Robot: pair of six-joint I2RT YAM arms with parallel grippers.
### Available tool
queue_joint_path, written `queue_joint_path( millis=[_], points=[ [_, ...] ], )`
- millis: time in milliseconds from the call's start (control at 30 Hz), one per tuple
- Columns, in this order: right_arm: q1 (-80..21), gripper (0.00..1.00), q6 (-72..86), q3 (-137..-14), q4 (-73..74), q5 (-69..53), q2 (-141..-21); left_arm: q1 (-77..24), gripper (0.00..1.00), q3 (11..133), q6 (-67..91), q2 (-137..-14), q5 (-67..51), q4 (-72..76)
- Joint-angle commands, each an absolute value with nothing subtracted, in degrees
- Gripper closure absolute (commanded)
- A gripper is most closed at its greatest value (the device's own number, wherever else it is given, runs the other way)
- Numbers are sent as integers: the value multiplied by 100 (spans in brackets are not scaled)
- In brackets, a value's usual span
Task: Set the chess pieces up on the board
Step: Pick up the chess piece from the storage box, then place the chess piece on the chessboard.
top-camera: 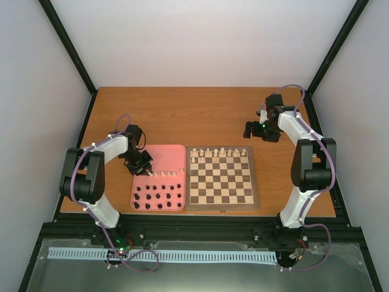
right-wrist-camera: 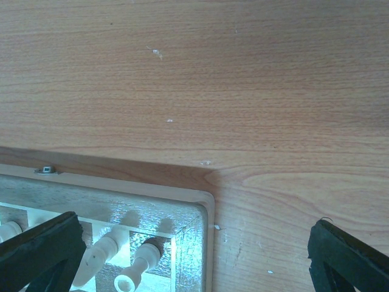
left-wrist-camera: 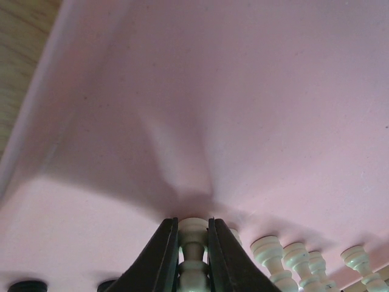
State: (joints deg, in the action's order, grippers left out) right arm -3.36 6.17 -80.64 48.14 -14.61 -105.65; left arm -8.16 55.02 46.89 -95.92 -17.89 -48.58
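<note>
No text, label, brand, number or sign is showing legibly in any view. The board (top-camera: 222, 207), the pink tray (top-camera: 167, 159) and the wooden table (top-camera: 182, 115) are showing only surfaces without lettering.

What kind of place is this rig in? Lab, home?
Probably a robot lab cell: plain white walls in a black frame, left arm and right arm bolted to a rail at a wooden table, staged with a board and tray.
</note>
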Motion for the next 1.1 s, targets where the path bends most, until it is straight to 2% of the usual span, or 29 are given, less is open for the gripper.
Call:
queue_joint_path(
  millis=[0, 400, 867, 1067],
  points=[
    [-299, 0, 536, -8157, 4825, -1450, -10626, -764, 90, 5801, 4577, -9695, -1699, -5056],
    [-299, 0, 554, -8206, 4825, -1446, -10592, -961, 88, 6742, 4088, -9250, -1696, -5865],
    [-299, 0, 571, -8217, 4855, -1418, -10477, -3759, 86, 10182, 2725, -10522, -443, -7605],
    [-299, 0, 576, -8217, 4842, -1397, -10444, -4611, 87, 11056, 2067, -11056, 81, -7819]
  ],
)
